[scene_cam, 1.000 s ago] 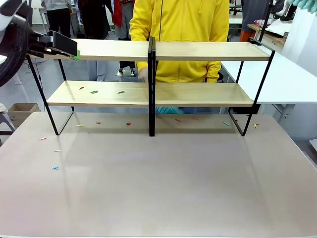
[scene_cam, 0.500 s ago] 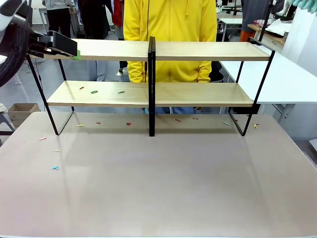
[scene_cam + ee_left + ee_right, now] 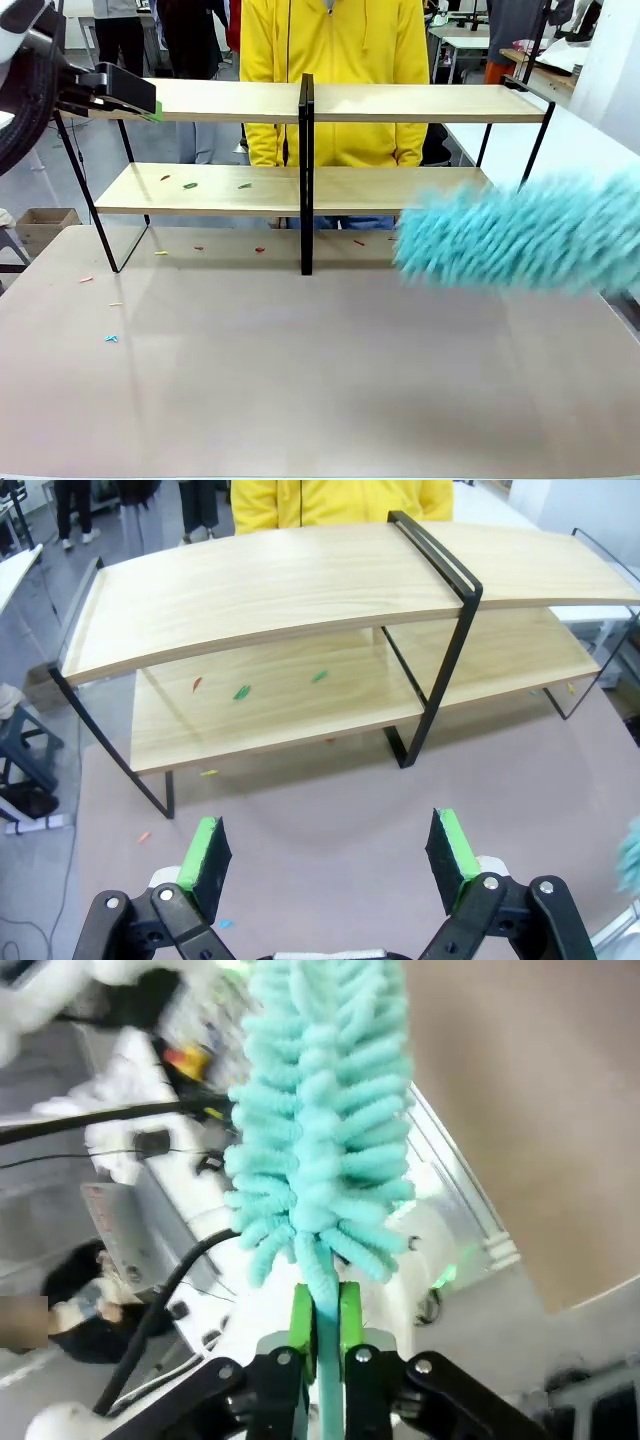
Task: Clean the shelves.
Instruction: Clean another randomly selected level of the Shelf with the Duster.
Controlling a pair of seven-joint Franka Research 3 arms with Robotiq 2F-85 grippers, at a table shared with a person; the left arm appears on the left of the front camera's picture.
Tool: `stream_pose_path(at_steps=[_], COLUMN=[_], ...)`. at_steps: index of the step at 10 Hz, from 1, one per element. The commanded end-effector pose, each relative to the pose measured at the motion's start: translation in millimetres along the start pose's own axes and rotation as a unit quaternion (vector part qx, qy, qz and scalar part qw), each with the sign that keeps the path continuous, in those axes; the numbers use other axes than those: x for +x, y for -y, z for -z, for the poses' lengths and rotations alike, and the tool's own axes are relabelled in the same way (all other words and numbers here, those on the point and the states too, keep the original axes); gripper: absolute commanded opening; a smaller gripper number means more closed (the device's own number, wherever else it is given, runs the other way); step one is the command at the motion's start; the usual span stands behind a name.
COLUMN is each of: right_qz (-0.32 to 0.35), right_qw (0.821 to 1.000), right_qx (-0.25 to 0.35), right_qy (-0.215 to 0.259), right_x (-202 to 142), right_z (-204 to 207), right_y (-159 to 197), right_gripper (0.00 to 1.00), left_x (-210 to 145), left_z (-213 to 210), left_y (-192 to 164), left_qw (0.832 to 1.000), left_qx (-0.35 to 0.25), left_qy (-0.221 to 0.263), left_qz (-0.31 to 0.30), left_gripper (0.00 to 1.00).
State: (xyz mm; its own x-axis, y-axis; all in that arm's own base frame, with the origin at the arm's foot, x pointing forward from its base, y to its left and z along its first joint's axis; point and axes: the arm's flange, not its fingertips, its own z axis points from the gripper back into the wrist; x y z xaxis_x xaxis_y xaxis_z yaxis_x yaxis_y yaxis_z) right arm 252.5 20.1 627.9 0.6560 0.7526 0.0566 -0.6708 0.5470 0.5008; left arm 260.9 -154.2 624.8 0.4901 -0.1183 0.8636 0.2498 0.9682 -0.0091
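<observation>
The shelves (image 3: pixel 400 102) are two pale wooden boards in a black frame, standing across the far half of the table. Small coloured scraps (image 3: pixel 189 185) lie on the lower board's left part. A fluffy teal duster (image 3: pixel 520 235) hangs blurred in front of the shelves' right end, well above the table. My right gripper (image 3: pixel 325 1325) is shut on the duster's (image 3: pixel 320 1110) thin handle. My left gripper (image 3: pixel 148 108) hovers at the upper board's left end. In the left wrist view it (image 3: pixel 328 850) stands open and holds nothing, looking down on the shelves (image 3: pixel 300 575).
A person in a yellow hooded top (image 3: pixel 330 60) stands right behind the shelves. More scraps (image 3: pixel 110 339) dot the brown table (image 3: pixel 320 380) at the left and under the shelves. A white table (image 3: pixel 590 160) adjoins at the right.
The teal duster has swung into the front view from the right. The person behind the shelves has shifted and straightened. My left arm has not moved.
</observation>
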Motion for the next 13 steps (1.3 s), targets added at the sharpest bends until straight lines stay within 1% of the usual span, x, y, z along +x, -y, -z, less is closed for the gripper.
stream_pose_path(at_steps=[1,2,3,4,5,6,7,8,9,11,12,13], right_qz=[0.002,-0.041,0.001,0.001,-0.016,-0.042,-0.051,-0.029,-0.021,-0.010,-0.003,-0.093], right_qw=[0.996,0.996,0.999,0.999,0.996,0.992,0.994,0.989,0.982,0.977,0.979,0.995], right_qx=[-0.084,-0.084,-0.047,-0.047,-0.079,-0.122,-0.098,-0.135,-0.157,-0.199,-0.186,-0.027], right_qy=[0.012,0.007,-0.022,-0.022,-0.027,-0.015,0.011,0.056,0.105,0.072,0.080,-0.022], right_x=[38,35,33,33,49,85,127,167,207,257,273,255], right_z=[78,77,54,54,92,109,129,145,160,195,205,199], right_y=[-10,-18,-4,-4,-12,-17,-15,-15,-21,-19,-16,-25], right_gripper=[0.12,0.12,0.12,0.12,0.12,0.12,0.12,0.12,0.12,0.12,0.12,0.12], left_x=[0,0,0,0,0,0,0,0,0,0,0,0], left_z=[-1,-1,-1,-1,-1,-1,-1,-1,-1,-1,-1,-1], left_y=[-1,-1,-1,-1,-1,-1,-1,-1,-1,-1,-1,-1], left_qw=[1.000,1.000,1.000,1.000,1.000,1.000,1.000,1.000,1.000,1.000,1.000,1.000], left_qx=[0.005,0.005,0.005,0.005,0.005,0.005,0.005,0.005,0.005,0.005,0.005,0.005], left_qy=[0.001,0.001,0.001,0.001,0.001,0.001,0.001,0.001,0.001,0.001,0.001,0.001], left_qz=[-0.001,-0.001,-0.001,-0.001,-0.001,-0.001,-0.001,-0.001,-0.001,-0.001,-0.001,-0.001], left_gripper=[1.00,1.00,1.00,1.00,1.00,1.00,1.00,1.00,1.00,1.00,1.00,1.00])
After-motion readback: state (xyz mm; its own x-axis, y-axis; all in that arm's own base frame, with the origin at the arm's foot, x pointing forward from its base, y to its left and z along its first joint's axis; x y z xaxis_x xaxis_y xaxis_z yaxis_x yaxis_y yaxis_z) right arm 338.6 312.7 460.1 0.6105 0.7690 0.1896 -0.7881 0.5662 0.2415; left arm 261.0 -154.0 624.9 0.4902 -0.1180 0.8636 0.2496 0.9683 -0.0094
